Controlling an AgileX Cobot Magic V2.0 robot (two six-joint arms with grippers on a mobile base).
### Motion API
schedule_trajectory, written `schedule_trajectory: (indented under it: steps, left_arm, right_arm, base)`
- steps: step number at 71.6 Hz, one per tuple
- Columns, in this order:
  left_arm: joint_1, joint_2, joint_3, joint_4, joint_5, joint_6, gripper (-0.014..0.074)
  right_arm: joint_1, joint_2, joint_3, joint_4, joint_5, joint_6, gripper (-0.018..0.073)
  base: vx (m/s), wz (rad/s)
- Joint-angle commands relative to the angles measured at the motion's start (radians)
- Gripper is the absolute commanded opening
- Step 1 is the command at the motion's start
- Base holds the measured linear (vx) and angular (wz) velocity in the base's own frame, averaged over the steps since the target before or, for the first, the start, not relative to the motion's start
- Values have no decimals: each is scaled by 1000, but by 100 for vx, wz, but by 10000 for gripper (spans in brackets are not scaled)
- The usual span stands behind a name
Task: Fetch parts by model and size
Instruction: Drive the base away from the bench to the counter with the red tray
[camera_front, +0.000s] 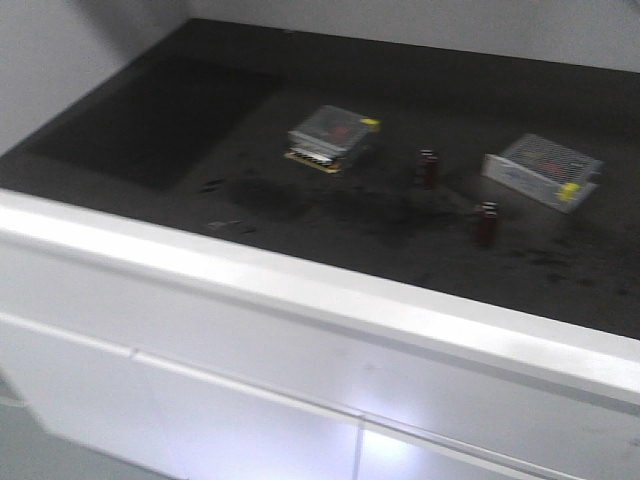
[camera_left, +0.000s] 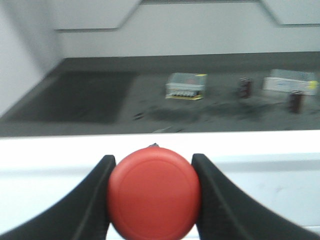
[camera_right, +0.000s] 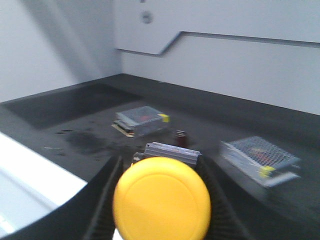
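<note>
The left gripper is clamping one red switch and the right gripper one yellow switch, both held clear of the black tabletop, where two mesh boxes and two dark-red cylinders are sitting.

Two silver mesh boxes; two dark-red cylinders; one red push-button; one yellow push-button.

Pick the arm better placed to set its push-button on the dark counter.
Right. The right gripper, shut on the yellow mushroom-cap push-button, hangs short of the dark counter; the left gripper, shut on the red mushroom-cap push-button, sits farther short of the white front edge.
</note>
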Motion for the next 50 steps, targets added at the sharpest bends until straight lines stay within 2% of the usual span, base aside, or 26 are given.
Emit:
schedule_trajectory:
  steps: [1, 50]
  left_arm:
    - [-3, 11, -26, 9, -81, -9, -4]
    - [-3, 11, -26, 10, -81, -9, -4]
  right_arm:
    - [-3, 11, -26, -17, -88, -9, -2]
    - [-3, 11, -26, -17, -88, -9, -2]
  base:
    - [-10, 80]
    - [-6, 92]
